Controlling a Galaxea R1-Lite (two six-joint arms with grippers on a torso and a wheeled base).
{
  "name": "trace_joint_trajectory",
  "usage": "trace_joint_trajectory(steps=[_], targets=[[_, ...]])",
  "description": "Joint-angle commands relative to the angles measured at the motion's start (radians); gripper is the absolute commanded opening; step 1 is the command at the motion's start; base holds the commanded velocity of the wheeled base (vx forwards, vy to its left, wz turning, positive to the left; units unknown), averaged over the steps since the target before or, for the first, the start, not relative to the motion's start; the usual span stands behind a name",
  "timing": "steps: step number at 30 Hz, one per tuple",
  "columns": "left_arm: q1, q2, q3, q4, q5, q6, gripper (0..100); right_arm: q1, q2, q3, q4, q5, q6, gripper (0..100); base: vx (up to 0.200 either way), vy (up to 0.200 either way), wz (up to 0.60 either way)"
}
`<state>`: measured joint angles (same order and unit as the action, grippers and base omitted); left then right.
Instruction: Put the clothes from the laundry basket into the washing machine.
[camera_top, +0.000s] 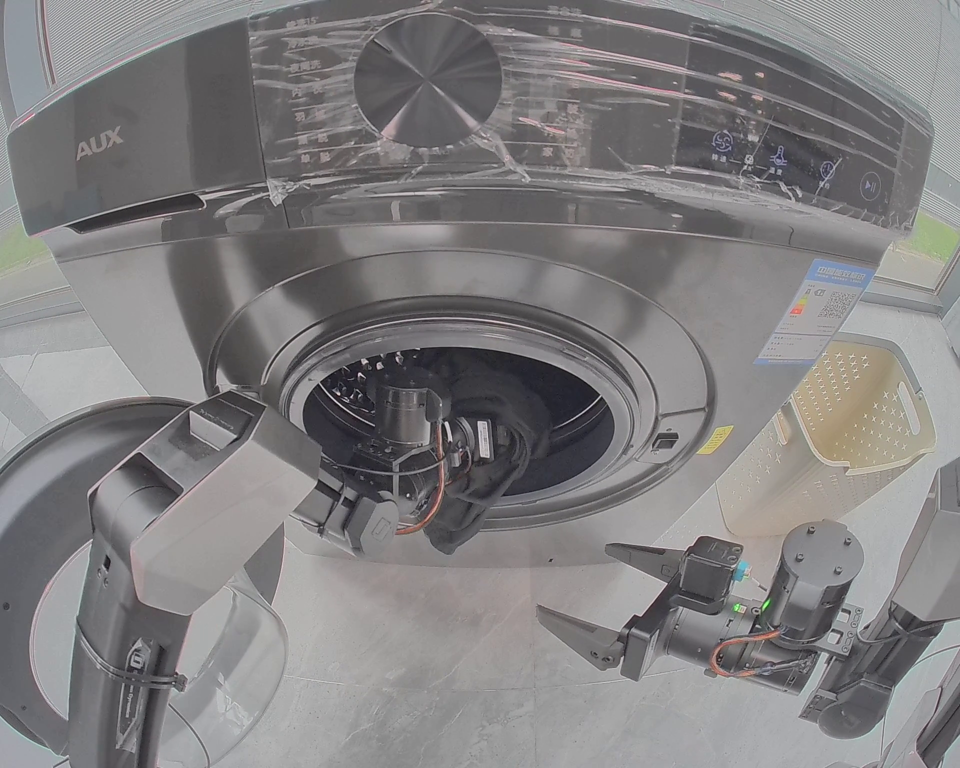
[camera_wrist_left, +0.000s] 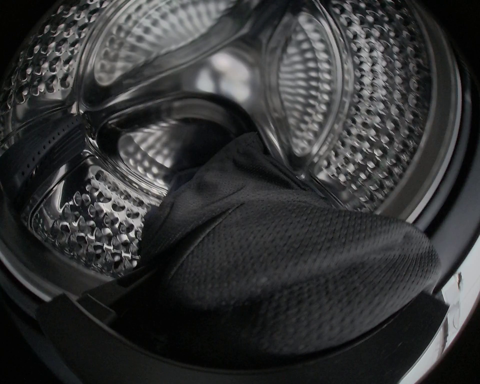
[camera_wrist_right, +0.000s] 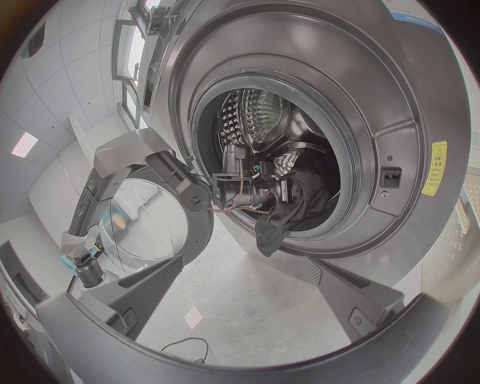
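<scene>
The black mesh garment (camera_top: 462, 510) shrouds the left gripper (camera_top: 478, 440) at the mouth of the grey front-loading washing machine (camera_top: 640, 300); its grip cannot be determined. A garment tail hangs below the gripper, outside. Advance deeper into the perforated steel drum (camera_wrist_left: 380, 100) before release. The right gripper (camera_top: 575, 580) is wide open and empty.

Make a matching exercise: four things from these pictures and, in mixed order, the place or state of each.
1 black garment
2 laundry basket
3 washer door
4 right end effector

A open, in the air before the washing machine
B swung open, at the robot's left
C draped over the drum opening's rim
D beside the machine, at the robot's right

Pairs: 1-C, 2-D, 3-B, 4-A
</scene>
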<state>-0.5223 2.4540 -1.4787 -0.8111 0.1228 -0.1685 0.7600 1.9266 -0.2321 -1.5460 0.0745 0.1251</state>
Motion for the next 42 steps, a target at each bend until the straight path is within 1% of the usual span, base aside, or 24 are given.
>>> trace_joint_trajectory(steps=[1, 2, 4, 8, 9, 12, 17, 20, 21, 23, 24, 25, 26, 27, 30, 32, 38, 42], targets=[[-0.034, -0.079, 0.12, 0.0, -0.045, 0.03, 100, 0.009, 0.002, 0.0, 0.0, -0.001, 0.001, 100, 0.0, 0.0, 0.0], [-0.038, -0.075, 0.132, -0.002, -0.055, 0.041, 100, 0.012, 0.002, 0.0, 0.0, -0.001, 0.002, 100, 0.0, 0.0, 0.0], [-0.042, -0.061, 0.136, -0.003, -0.066, 0.047, 100, 0.012, 0.002, -0.001, 0.0, -0.001, 0.002, 100, 0.0, 0.0, 0.0], [-0.042, -0.032, 0.138, -0.002, -0.069, 0.06, 100, 0.012, 0.002, -0.003, 0.0, -0.001, 0.002, 100, 0.0, 0.0, 0.0], [-0.042, -0.021, 0.136, -0.002, -0.069, 0.07, 0, 0.012, 0.002, -0.003, 0.0, -0.001, 0.002, 100, 0.0, 0.0, 0.0], [-0.041, -0.004, 0.12, -0.003, -0.069, 0.073, 0, 0.012, 0.002, -0.003, 0.0, -0.001, 0.002, 100, 0.0, 0.0, 0.0], [-0.028, 0.006, 0.078, -0.003, -0.064, 0.069, 0, 0.012, 0.002, -0.004, 0.0, -0.001, 0.002, 100, 0.0, 0.0, 0.0], [-0.015, 0.02, -0.003, -0.002, -0.046, 0.061, 0, 0.012, 0.002, -0.006, 0.0, -0.001, 0.002, 100, 0.0, 0.0, 0.0], [-0.011, 0.028, -0.034, 0.0, -0.035, 0.057, 0, 0.012, 0.002, -0.006, 0.0, -0.001, 0.002, 100, 0.0, 0.0, 0.0], [0.001, 0.052, -0.129, -0.002, 0.017, 0.027, 0, 0.012, 0.003, -0.007, 0.0, -0.001, 0.002, 100, 0.0, 0.0, 0.0], [0.004, 0.057, -0.15, 0.0, 0.029, 0.018, 0, 0.012, 0.003, -0.007, 0.0, -0.001, 0.002, 100, 0.0, 0.0, 0.0], [0.008, 0.071, -0.198, 0.003, 0.048, 0.003, 0, 0.012, 0.003, -0.006, 0.0, -0.001, 0.002, 100, 0.0, 0.0, 0.0], [0.008, 0.071, -0.198, 0.003, 0.048, 0.003, 0, 0.012, 0.003, -0.006, 0.0, -0.001, 0.002, 100, 0.0, 0.0, 0.0], [0.018, 0.091, -0.268, 0.004, 0.064, -0.014, 0, 0.013, 0.003, -0.007, 0.0, -0.001, 0.002, 100, 0.0, 0.0, 0.0], [0.033, 0.117, -0.354, 0.0, 0.094, -0.028, 0, 0.012, 0.003, -0.009, 0.0, -0.001, 0.002, 100, 0.0, 0.0, 0.0], [0.042, 0.132, -0.41, 0.001, 0.104, -0.036, 0, 0.012, 0.003, -0.009, 0.0, -0.001, 0.002, 100, 0.0, 0.0, 0.0], [0.045, 0.137, -0.431, 0.0, 0.106, -0.039, 0, 0.012, 0.006, -0.009, 0.0, 0.001, 0.002, 100, 0.0, 0.0, 0.0], [0.044, 0.134, -0.42, -0.002, 0.106, -0.039, 0, 0.012, 0.011, -0.009, 0.0, 0.001, 0.004, 100, 0.0, 0.0, 0.0]])
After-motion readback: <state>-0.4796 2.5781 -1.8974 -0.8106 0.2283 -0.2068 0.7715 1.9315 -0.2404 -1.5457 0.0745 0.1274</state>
